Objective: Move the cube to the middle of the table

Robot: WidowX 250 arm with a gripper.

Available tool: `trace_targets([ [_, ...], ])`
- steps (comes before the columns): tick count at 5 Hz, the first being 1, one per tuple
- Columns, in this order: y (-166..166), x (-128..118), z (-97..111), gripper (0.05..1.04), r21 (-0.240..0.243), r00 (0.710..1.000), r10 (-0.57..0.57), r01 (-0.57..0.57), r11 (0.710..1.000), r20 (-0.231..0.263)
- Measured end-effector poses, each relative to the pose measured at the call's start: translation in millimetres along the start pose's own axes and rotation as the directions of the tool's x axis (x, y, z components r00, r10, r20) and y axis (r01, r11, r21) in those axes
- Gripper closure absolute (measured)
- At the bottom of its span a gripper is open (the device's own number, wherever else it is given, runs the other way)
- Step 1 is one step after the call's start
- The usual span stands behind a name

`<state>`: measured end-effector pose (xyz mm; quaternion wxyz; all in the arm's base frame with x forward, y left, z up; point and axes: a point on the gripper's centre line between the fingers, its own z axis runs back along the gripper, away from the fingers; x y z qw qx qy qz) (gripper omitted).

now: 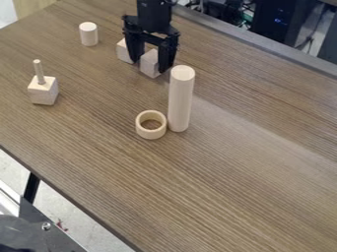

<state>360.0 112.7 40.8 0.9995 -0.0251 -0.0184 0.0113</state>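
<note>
Blk tool (149, 67) vert., jaws apart

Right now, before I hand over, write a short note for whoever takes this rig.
Gripper: low at the two plain cubes, toward the far edge of the table; I cannot tell whether it grips one.
Cubes: the nearer cube is between its two sides, the farther cube just beyond. The task doesn't say which.
Done: gripper is at the cubes.
Left: get one cube to the table's middle and release it. The ring and tall cylinder may be in the way.
</note>
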Motion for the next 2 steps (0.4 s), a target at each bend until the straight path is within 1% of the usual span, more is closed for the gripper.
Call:
trace_targets([
  [1,0,1,17,0.085,0.003,1.000,-0.012,0.012,1.000,0.028],
  [2,-1,4,44,0.085,0.018,0.995,-0.040,0.039,0.999,0.095],
])
